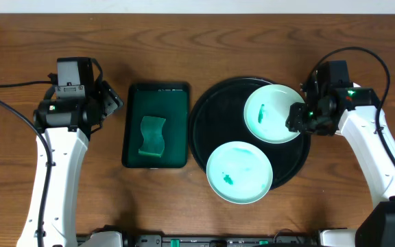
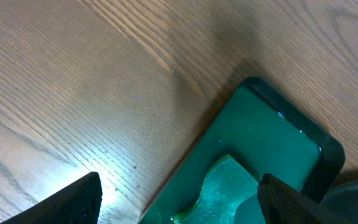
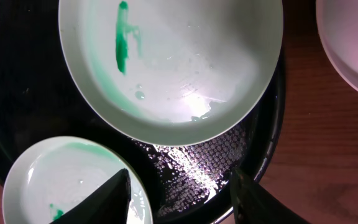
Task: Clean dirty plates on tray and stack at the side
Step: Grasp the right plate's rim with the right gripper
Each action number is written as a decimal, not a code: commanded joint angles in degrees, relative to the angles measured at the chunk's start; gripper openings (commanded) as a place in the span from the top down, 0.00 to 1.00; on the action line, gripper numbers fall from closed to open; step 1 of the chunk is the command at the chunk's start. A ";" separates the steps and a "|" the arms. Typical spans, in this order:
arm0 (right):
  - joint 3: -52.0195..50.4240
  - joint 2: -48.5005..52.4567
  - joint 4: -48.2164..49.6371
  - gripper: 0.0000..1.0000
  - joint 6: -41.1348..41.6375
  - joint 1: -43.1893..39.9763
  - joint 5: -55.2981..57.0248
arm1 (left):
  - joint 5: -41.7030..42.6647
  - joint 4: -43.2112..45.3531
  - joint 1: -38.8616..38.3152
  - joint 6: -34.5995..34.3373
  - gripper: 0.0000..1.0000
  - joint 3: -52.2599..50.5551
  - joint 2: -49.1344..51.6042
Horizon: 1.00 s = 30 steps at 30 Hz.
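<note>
The round black tray (image 1: 203,127) holds two white plates. The far one (image 1: 273,113) has a green streak, and the near one (image 1: 239,171) has green marks and overhangs the front rim. In the right wrist view the streaked plate (image 3: 173,62) fills the top and the near plate (image 3: 61,180) is at the lower left. A third plate (image 3: 353,43) lies on the wood beyond the tray (image 3: 216,168); the overhead view hides it under the arm. My right gripper (image 1: 297,118) (image 3: 179,205) is open and empty over the tray's right rim. My left gripper (image 1: 112,99) (image 2: 185,208) is open and empty.
A dark green rectangular tray (image 1: 173,110) lies left of the black tray with a green sponge (image 1: 152,136) in it. In the left wrist view the tray (image 2: 272,130) and sponge (image 2: 225,183) lie below and between my left fingers. Cables run along both arms.
</note>
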 commanded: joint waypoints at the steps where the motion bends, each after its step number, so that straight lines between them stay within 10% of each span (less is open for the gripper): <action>1: -0.33 -0.42 0.02 0.50 -0.68 0.33 -0.22 | -0.33 -0.13 0.24 -0.48 0.19 0.57 0.11; 30: -0.33 -0.42 -2.47 0.45 -0.66 0.33 -0.24 | -0.33 -0.13 0.24 -0.48 0.20 0.57 0.11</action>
